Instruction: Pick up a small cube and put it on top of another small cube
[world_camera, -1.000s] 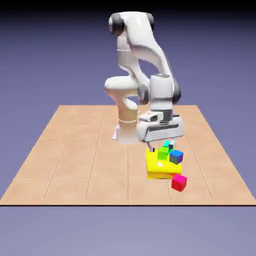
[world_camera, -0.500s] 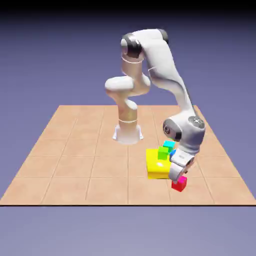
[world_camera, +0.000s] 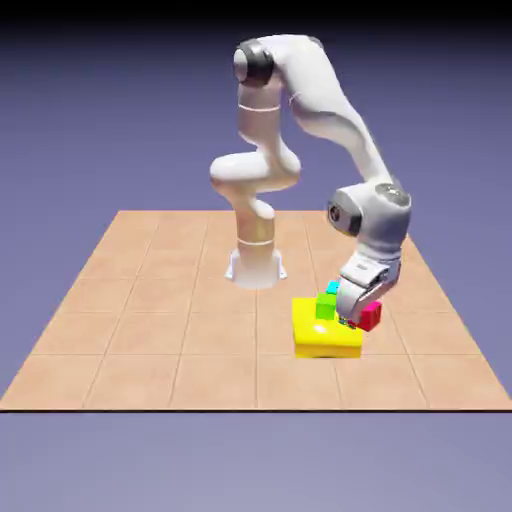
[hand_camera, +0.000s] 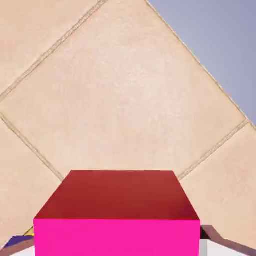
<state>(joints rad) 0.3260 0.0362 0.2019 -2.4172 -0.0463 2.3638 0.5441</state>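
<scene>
Pale square tiles cover the bench (world_camera: 160, 330), its edge giving way to a blue-violet backdrop (world_camera: 110, 120). Nearest in the hand view is the crimson-red cube (hand_camera: 117, 195), filling the space between the fingertips; the jaws are closed on it and have it lifted clear of the tiles. It looks small, rigid and probably light, with flat sides that should suit a straight pinch. Nothing about it suggests fragility; the likelier trouble is a smooth face slipping or the cube twisting if it clips something. The best hold is on two opposite sides, near mid-height, leaving the underside free to sit flat.

Beyond it, in the exterior view, the big yellow block (world_camera: 328, 345) lies on the tiles, with the green cube (world_camera: 326, 306) at its back and the cyan cube (world_camera: 333, 287) farther off. A blue corner (hand_camera: 19, 241) shows at the hand view's bottom left, mostly hidden. Whichever cube is the base, a level, gentle lowering would be wise, releasing only once the faces meet.
</scene>
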